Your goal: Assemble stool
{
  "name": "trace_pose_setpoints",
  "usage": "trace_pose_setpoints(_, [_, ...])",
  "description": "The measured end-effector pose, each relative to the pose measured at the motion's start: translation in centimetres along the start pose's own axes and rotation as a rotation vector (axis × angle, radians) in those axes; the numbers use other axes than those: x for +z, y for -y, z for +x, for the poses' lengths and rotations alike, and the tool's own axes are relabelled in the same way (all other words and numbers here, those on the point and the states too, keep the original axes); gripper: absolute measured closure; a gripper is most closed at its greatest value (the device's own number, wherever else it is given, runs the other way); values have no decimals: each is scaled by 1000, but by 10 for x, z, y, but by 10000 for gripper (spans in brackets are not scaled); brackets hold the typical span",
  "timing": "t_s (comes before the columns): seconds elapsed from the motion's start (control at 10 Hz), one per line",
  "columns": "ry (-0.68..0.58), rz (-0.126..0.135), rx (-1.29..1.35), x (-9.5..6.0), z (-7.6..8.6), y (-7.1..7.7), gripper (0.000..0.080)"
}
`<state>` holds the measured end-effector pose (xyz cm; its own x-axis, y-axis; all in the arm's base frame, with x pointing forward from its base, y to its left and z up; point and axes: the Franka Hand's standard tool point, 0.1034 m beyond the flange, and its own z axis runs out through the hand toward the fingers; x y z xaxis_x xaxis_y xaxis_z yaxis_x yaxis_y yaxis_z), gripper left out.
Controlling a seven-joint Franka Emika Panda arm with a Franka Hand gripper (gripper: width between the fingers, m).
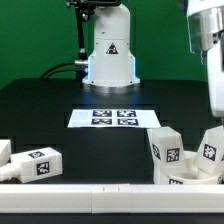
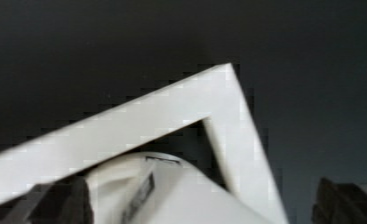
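The end effector (image 2: 189, 205), fingers apart, sits over a stool leg (image 2: 153, 188) to the exterior view's right of the marker board (image 1: 112, 117), likely so the leg rests free.

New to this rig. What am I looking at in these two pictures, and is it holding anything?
One robot arm with a two-finger gripper, building a stool. The wide picture is from a camera off the arm: the base stands behind a black table. On it lie a tagged marker board and white tagged legs near the front. The close picture is from the wrist camera, past the dark fingers onto white parts. The fingers stand wide apart; nothing seems held.
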<state>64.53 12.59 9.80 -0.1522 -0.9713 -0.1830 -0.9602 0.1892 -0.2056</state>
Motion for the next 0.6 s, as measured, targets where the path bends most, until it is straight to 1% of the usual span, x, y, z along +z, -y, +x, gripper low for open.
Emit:
trace_pose_setpoints(0.1, [14,-21,-173,-7,-5,0,159])
trace_pose_setpoints(0.2, [17,-41,-240,-9,-12,-4,151])
trace_pose_setpoints(0.5, [14,-39,-430,-8,-9,-4,151])
trace_pose_setpoints(0.6, [8,-44,-571,-9,-6,-3,151])
